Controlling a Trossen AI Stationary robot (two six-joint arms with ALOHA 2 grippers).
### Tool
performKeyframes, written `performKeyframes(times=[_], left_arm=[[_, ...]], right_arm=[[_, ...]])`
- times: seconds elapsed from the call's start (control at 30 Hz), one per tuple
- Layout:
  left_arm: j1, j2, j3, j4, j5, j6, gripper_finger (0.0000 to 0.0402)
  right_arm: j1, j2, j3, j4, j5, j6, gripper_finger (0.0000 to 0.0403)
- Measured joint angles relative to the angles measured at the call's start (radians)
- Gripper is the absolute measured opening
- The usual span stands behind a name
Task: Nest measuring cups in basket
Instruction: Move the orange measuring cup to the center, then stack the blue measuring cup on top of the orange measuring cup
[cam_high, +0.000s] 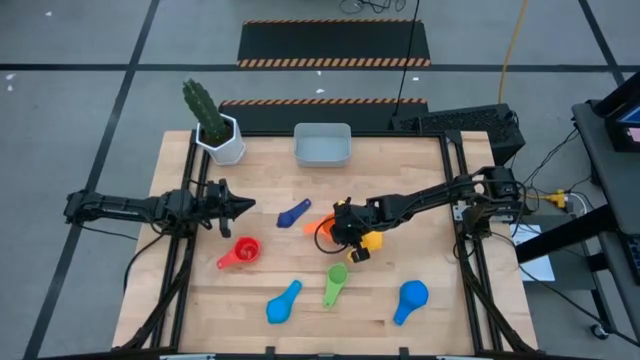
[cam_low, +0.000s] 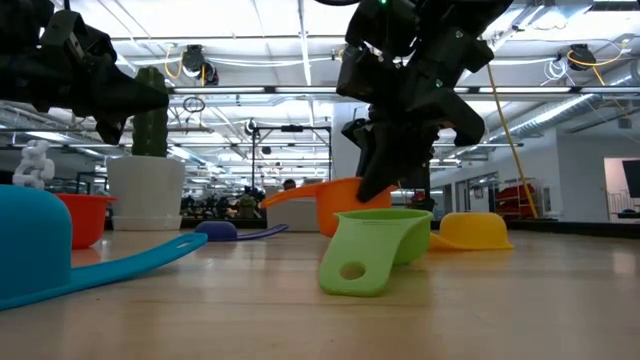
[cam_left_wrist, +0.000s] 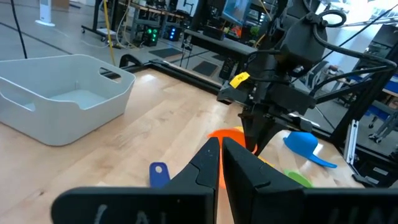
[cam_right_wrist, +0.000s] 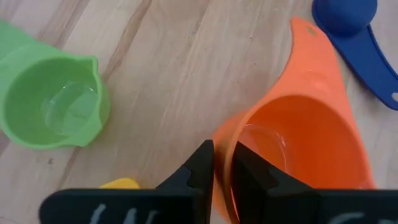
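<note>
- Orange cup (cam_right_wrist: 298, 162): near the middle of the table, upright on the wood, mouth up, flat handle running away toward the dark blue cup (cam_right_wrist: 354, 25).
- Likely very light, stiff thin plastic, smooth and a bit slippery; not fragile, but apt to skid or tip if nudged on the rim.
- Best hold probably across the thin wall at the rim, one finger inside and one outside, or flat on the handle; a pinch on the round body would likely slide off.
- Right claw (cam_right_wrist: 222, 168): straight above the orange cup's near rim, fingers almost together with only a narrow slit between them, straddling or just touching the rim wall. Cannot tell whether the wall is truly pinched; no lift visible, cup base on the table in the low view.
- Green cup (cam_right_wrist: 53, 102): just beside, upright, empty, apart from the orange one.
- Yellow cup (cam_high: 371, 240): close under the right arm, next to the claw.
- Red cup (cam_high: 243, 251), and two light blue cups (cam_high: 283, 303) at the front edge: well apart, scattered singly.
- Basket (cam_high: 322, 145): at the far edge of the table, beside the cactus pot (cam_high: 225, 140); nothing seen inside it, so nesting judged barely begun.
- Left claw (cam_left_wrist: 221, 160): waiting at the left side of the table, fingers together, holding nothing.
</note>
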Motion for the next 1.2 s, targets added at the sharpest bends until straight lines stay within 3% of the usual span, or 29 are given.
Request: performKeyframes(times=[0.47,0.77,0.97,1.2], left_arm=[[0.000,0.000,0.000,0.003,0.004,-0.011,0.0021],[-0.020,0.000,0.000,0.068,0.034,-0.029,0.0021],[-0.061,0.000,0.000,0.122,0.038,0.002,0.0021],[-0.099,0.000,0.000,0.155,0.038,0.003,0.0021]], right_arm=[[0.005,-0.005,0.000,-0.001,0.009,0.031,0.0101],[0.068,-0.090,0.000,-0.004,0.170,0.071,0.0135],[0.139,-0.189,0.000,-0.081,0.234,0.194,0.0152],[0.298,-0.280,0.000,-0.175,0.342,0.422,0.0155]])
